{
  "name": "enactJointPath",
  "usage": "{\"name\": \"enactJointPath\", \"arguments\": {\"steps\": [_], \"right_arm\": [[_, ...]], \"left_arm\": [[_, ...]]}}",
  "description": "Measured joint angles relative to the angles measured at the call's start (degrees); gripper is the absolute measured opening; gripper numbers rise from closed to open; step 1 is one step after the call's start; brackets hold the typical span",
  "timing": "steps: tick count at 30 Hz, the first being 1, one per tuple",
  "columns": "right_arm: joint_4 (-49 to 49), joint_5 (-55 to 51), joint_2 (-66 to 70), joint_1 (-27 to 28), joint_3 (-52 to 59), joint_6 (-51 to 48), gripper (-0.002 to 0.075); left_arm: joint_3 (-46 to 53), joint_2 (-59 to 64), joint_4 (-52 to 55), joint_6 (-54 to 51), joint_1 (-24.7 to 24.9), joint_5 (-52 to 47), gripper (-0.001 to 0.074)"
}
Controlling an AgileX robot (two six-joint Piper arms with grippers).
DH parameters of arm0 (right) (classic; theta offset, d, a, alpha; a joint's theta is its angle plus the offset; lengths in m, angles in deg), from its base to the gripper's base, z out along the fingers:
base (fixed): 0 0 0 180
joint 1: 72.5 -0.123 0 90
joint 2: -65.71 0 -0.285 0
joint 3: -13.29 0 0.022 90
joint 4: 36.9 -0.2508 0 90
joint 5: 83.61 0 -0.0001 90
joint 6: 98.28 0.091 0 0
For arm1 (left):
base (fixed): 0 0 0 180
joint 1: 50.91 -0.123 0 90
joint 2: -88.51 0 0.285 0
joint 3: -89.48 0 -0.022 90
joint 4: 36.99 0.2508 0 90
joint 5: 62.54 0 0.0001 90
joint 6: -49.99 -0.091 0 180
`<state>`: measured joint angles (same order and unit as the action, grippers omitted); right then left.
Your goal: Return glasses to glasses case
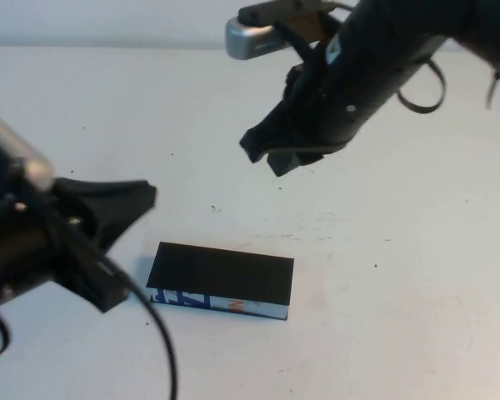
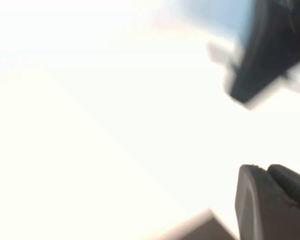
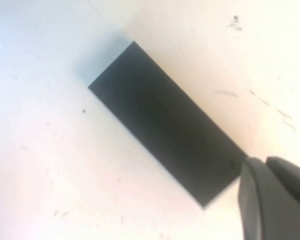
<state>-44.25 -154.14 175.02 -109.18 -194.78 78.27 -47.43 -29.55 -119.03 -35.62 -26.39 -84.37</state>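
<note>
The glasses case [image 1: 221, 279] lies shut on the white table [image 1: 383, 275], black lid up, with its light side strip printed in blue and orange facing me. No glasses show in any view. My left gripper [image 1: 143, 197] hovers left of the case, its fingers [image 2: 262, 200] pressed together and empty. My right gripper [image 1: 267, 154] hangs above and behind the case, its fingers [image 3: 270, 200] together and empty. In the right wrist view the case's black lid [image 3: 165, 125] lies just beyond the fingertips.
The white tabletop carries small dark specks [image 1: 216, 208] behind the case. In the left wrist view the right arm [image 2: 270, 50] is a dark blurred shape. A grey corner [image 2: 200, 230] shows at that view's lower edge.
</note>
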Motion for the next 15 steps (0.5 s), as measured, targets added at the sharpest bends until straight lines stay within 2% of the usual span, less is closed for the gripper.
{"name": "enactJointPath", "arguments": {"steps": [7, 15], "right_arm": [[2.2, 0.3, -17.6, 0.0, 17.3, 3.5, -0.0011], [1.3, 11.7, -41.5, 0.0, 41.9, 5.0, -0.0011]], "left_arm": [[6.4, -25.6, -0.1, 0.2, 0.0, 12.1, -0.0001], [20.4, -45.9, -4.0, 1.5, 0.0, 24.2, -0.0001]]}}
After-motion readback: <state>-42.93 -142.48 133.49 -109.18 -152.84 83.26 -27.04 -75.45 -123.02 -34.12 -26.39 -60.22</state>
